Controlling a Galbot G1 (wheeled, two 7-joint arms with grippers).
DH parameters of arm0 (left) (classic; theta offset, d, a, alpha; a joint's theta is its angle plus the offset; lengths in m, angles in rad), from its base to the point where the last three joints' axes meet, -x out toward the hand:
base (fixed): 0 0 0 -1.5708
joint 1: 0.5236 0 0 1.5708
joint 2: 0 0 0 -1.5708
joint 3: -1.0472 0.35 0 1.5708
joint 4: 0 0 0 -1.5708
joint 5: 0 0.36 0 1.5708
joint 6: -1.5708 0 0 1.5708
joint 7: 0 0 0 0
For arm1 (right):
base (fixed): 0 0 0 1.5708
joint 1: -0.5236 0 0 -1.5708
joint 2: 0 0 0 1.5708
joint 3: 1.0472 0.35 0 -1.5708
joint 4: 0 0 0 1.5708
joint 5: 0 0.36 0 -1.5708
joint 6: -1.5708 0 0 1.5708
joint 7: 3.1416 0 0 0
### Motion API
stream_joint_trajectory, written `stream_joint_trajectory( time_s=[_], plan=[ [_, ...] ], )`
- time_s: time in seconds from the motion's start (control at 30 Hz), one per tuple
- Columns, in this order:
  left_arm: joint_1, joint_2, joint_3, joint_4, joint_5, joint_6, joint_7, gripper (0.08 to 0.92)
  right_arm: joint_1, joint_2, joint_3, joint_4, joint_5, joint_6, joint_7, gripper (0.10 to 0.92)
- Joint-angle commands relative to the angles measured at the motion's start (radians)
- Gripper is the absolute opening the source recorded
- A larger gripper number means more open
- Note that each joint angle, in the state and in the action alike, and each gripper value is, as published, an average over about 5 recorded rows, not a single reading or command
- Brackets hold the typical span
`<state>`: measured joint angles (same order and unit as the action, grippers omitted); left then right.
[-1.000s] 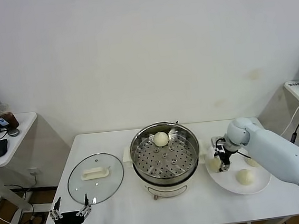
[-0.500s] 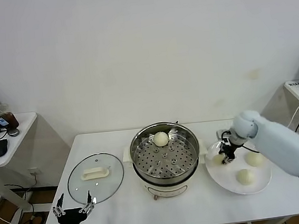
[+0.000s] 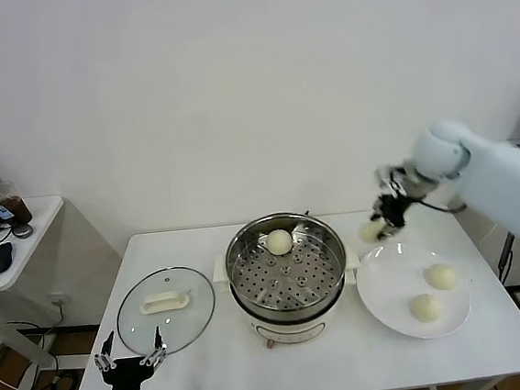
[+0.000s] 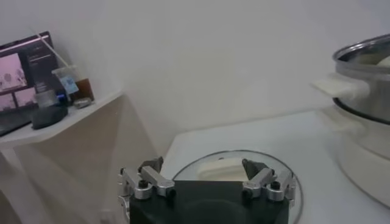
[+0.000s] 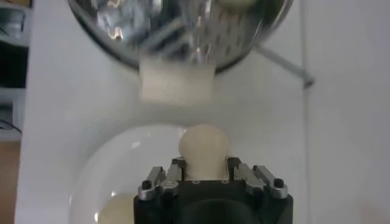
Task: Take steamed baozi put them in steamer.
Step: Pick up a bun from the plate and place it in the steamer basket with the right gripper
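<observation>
My right gripper (image 3: 384, 220) is shut on a cream-white steamed baozi (image 3: 372, 230) and holds it in the air, above the plate's far-left rim and just right of the steamer (image 3: 286, 268). The held baozi (image 5: 203, 150) sits between the fingers, with the steamer (image 5: 183, 27) beyond it. One baozi (image 3: 279, 242) lies on the perforated tray at the back of the steamer. Two more rest on the white plate (image 3: 388, 284), one at the right (image 3: 441, 276) and one nearer the front (image 3: 425, 307). My left gripper (image 3: 128, 360) hangs open, low at the table's front-left edge.
A round glass lid (image 3: 166, 308) with an oblong white handle (image 3: 165, 302) lies on the table left of the steamer. A side table (image 3: 25, 238) at far left carries a drink cup (image 3: 9, 202) and a mouse. The wall stands close behind the table.
My right gripper closed on a baozi on the plate and lifted it up and back. Two baozi are left on the plate. The left arm shifted slightly.
</observation>
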<state>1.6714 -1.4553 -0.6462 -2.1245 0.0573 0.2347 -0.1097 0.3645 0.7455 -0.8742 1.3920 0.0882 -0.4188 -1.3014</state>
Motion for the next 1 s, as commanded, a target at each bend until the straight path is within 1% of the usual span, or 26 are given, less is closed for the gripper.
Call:
stream_joint_trajectory(
  time_s=[0.03, 0.23, 0.4, 0.6, 0.83, 1.0],
  plan=[
    [0.012, 0.003, 0.009, -0.014, -0.004, -0.003, -0.015, 0.823, 0.276, 0.165, -0.217, 0.086, 0.208, -0.127, -0.014, 0.433],
    [0.019, -0.005, 0.014, -0.036, -0.012, 0.000, -0.015, 0.823, 0.251, 0.347, -0.251, 0.022, 0.226, -0.189, 0.002, 0.433],
    [0.019, -0.009, 0.014, -0.048, -0.023, 0.005, -0.011, 0.823, 0.190, 0.478, -0.274, -0.057, 0.178, -0.206, 0.018, 0.433],
    [0.018, -0.019, 0.024, -0.066, -0.027, 0.013, -0.004, 0.823, 0.111, 0.596, -0.287, -0.165, 0.126, -0.210, 0.040, 0.433],
    [0.019, -0.030, 0.040, -0.082, -0.028, 0.018, 0.000, 0.823, 0.047, 0.692, -0.292, -0.296, 0.087, -0.203, 0.084, 0.433],
    [0.014, -0.038, 0.050, -0.080, -0.032, 0.019, 0.000, 0.823, 0.025, 0.712, -0.283, -0.326, 0.086, -0.206, 0.127, 0.433]
  ],
)
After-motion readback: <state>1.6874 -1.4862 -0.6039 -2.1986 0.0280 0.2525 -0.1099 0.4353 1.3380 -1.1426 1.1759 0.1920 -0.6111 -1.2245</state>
